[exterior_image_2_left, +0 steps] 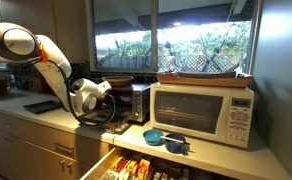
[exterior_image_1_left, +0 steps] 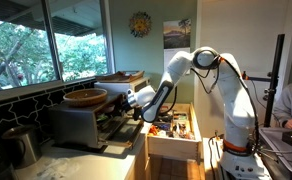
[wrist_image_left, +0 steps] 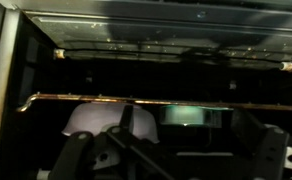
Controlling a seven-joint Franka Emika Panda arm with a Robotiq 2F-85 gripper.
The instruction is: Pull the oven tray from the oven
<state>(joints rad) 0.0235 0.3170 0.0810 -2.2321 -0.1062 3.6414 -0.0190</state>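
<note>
Two fingers (wrist_image_left: 78, 158) stand wide apart at the mouth of the oven (exterior_image_1_left: 78, 125), gripping nothing. Just ahead of them the oven tray (wrist_image_left: 156, 101) lies level inside the dark cavity, thin front edge showing. Door (exterior_image_1_left: 114, 132) dropped open; wooden bowl (exterior_image_1_left: 86, 97) on the oven's roof.

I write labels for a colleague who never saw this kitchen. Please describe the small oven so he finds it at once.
Below the big window runs a counter. Next to the white microwave, on the robot arm's side, stands the oven. It is smaller, grey-silver, its front door dropped open, with a round wooden bowl on top.
</note>
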